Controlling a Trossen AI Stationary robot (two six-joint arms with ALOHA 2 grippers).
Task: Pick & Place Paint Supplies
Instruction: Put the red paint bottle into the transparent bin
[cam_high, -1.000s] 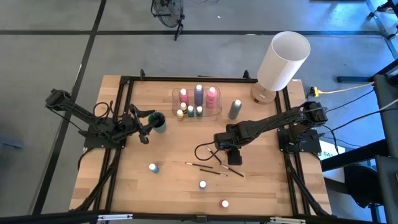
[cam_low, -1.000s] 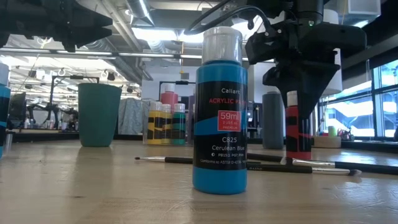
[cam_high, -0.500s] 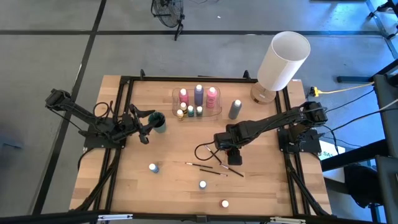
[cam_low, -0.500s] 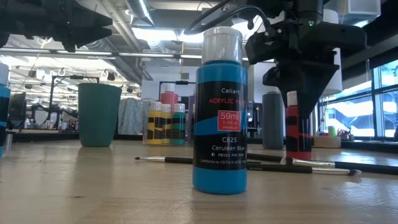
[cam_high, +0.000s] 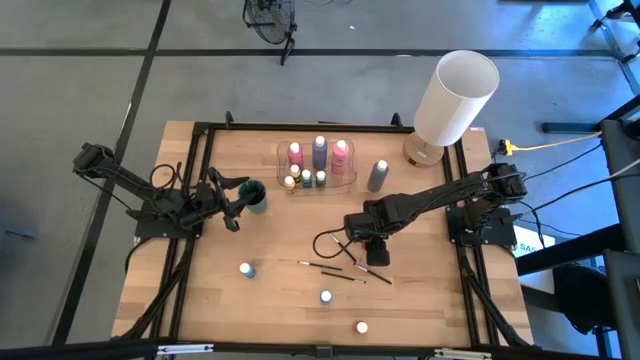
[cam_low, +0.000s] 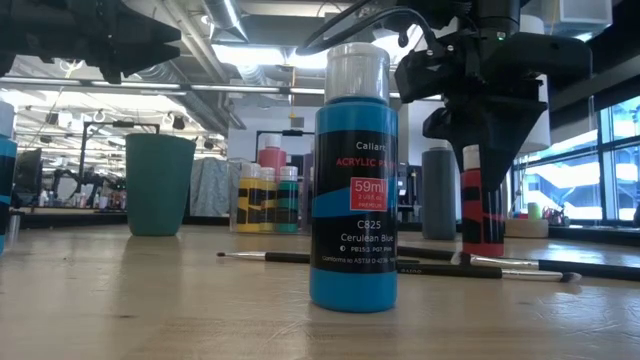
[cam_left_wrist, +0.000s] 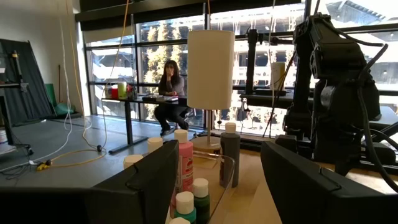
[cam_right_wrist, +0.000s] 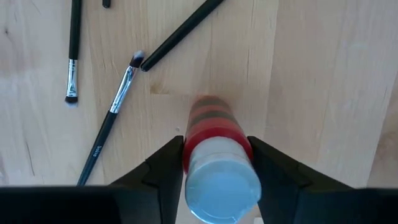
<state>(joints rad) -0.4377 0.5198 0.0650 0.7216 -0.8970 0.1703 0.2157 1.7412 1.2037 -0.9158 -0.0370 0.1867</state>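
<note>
Still on the table, red bottle sits clamped inside right pincer

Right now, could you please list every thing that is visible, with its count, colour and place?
Tray bottles: seven; pink, purple, yellow, green, blue; clear tray at table's back.
Grey bottle: one, right of the tray.
Red bottle: one, between the right gripper's fingers, bottom on the table.
Loose bottles: three; blue, blue, red; front of the table.
Brushes: several, dark, table centre.
Teal cup: one, left of the tray.
White lamp: one, back right corner.
Right gripper: on the red bottle.
Left gripper: open, beside the cup.
</note>
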